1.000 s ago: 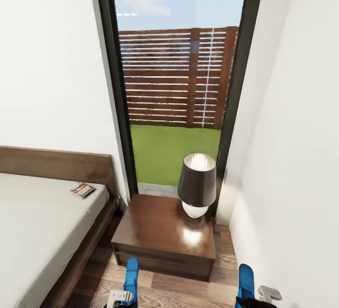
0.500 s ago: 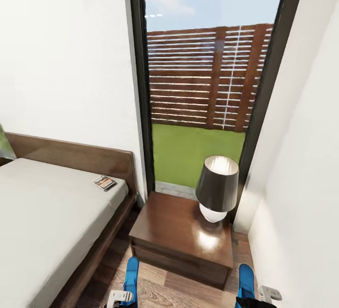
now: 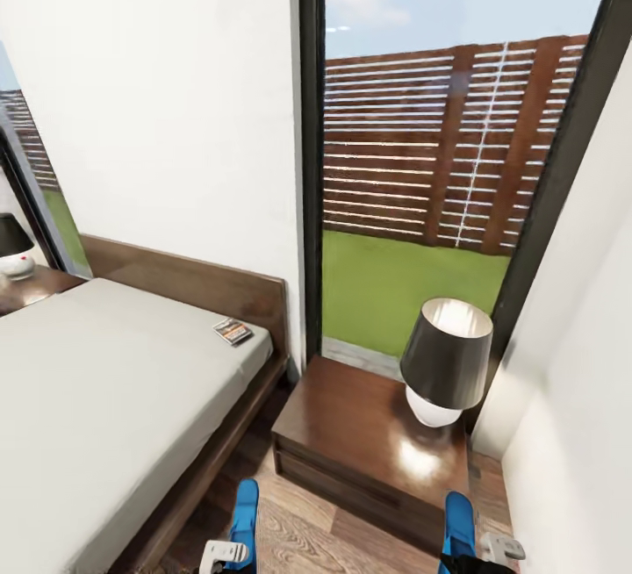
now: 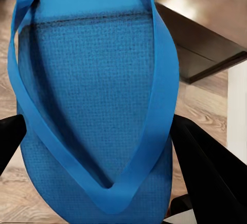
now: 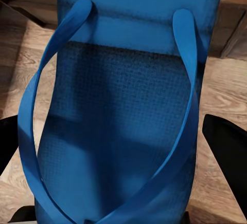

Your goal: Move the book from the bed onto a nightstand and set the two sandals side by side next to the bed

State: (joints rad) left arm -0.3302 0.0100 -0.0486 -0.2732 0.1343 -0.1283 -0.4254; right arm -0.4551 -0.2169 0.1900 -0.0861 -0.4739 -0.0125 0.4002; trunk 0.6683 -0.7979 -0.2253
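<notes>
Looking down from the head view, the book (image 3: 233, 330) lies on the bed (image 3: 105, 398) near its headboard, beside the nightstand (image 3: 369, 434) and lamp (image 3: 446, 362). Left wrist view: left gripper (image 4: 98, 136) pinches a blue sandal (image 4: 92, 106). Right wrist view: right gripper (image 5: 121, 139) clamps the other sandal (image 5: 123, 116) over plank floor (image 5: 226, 95).

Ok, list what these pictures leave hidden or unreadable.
- Head view: the book is too small to read its lettering.
- Head view: the bed is cut off by the picture's edges.
- Both wrist views: each sandal hides the floor under it.
</notes>
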